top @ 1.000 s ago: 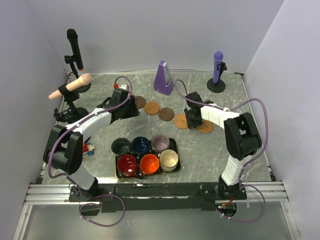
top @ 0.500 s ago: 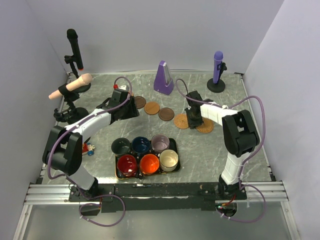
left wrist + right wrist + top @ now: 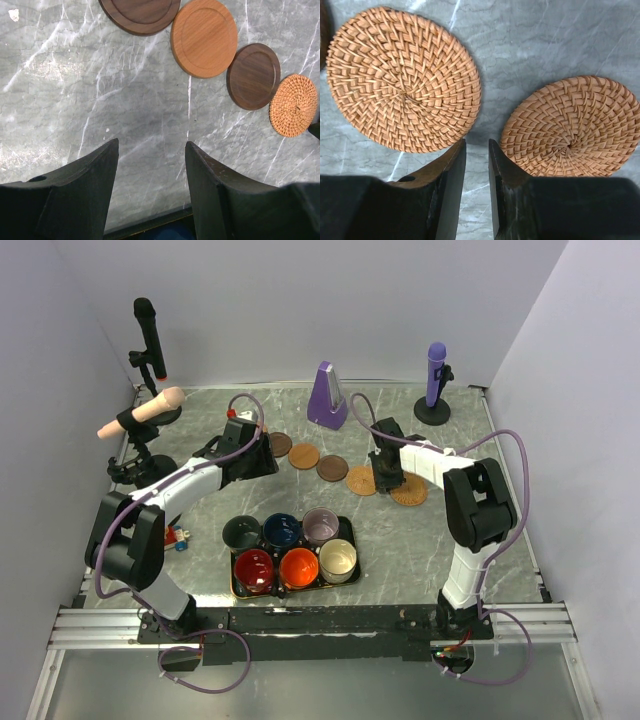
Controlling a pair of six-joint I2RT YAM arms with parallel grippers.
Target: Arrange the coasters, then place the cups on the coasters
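Sight of all the cups is given by the overhead camera alone. All six are packed in two rows in the black tray (image 3: pixel 352 532) near the arm bases: the dark green-grey cup (image 3: pixel 241 534), navy cup (image 3: pixel 282 531) and lilac cup (image 3: pixel 321 526) behind, the red cup (image 3: pixel 254 571), orange cup (image 3: pixel 298 568) and cream cup (image 3: pixel 338 560) in front.

Farther back on the marble table (image 3: pixel 400 550), the left gripper (image 3: pixel 150 150) is held just left of a slanting line of coasters. Its fingers are spread wide, with only bare stone between them.

Five coasters are counted from above, but their surfaces are resolved only at the wrists. The first dark brown coaster (image 3: pixel 140 12), the orange-brown coaster (image 3: pixel 204 37) and the second dark brown coaster (image 3: pixel 253 76) are shown as smooth wood with a raised rim. The left woven coaster (image 3: pixel 402 80) and right woven coaster (image 3: pixel 570 127) are shown as spiralled tan wicker, lying apart.

The right gripper (image 3: pixel 476 147) is poised over the gap between those two. Its fingers are narrowly parted and nothing is gripped. Contact with the table cannot be told.
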